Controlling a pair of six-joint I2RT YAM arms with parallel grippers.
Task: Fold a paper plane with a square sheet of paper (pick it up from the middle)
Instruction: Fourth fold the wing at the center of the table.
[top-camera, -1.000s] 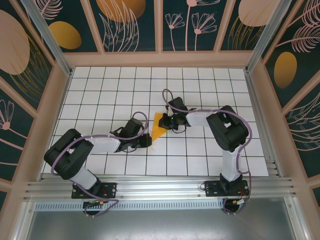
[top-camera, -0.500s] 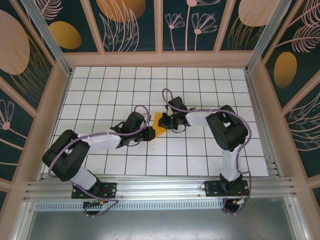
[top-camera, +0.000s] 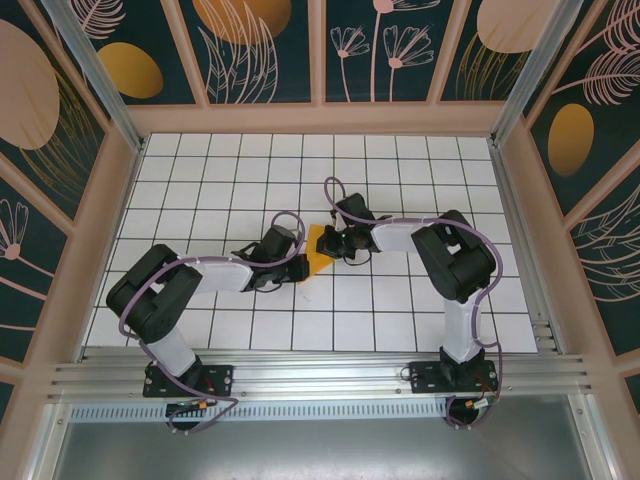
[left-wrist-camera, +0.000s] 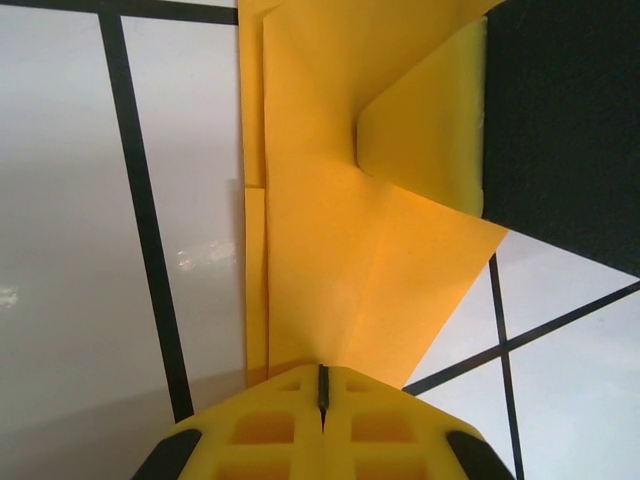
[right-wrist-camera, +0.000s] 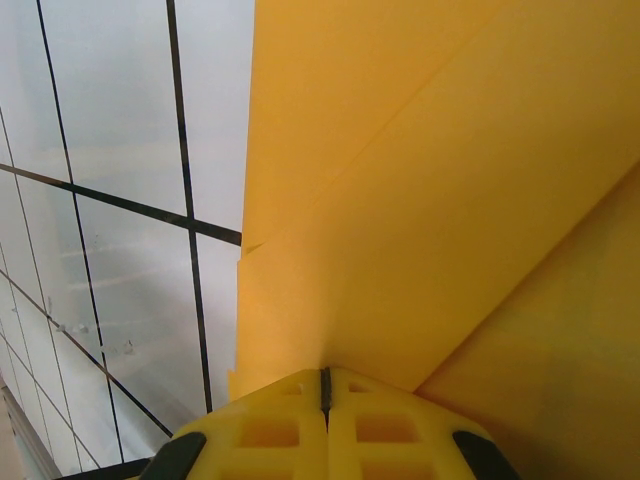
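From above, the folded orange paper (top-camera: 316, 254) lies mid-table on the white grid table (top-camera: 200, 180), between my two arms. My left gripper (top-camera: 299, 266) meets its near-left edge and my right gripper (top-camera: 331, 244) its far-right edge.

At my left wrist, my left gripper (left-wrist-camera: 322, 374) has its yellow fingers (left-wrist-camera: 380, 430) pressed together, pressing down on the paper (left-wrist-camera: 330, 250), which lies flat under my right gripper's yellow fingertip.

At my right wrist, my right gripper (right-wrist-camera: 325, 377) is likewise pressing down on the paper (right-wrist-camera: 420, 200), whose layered folds fan away over the tiles.
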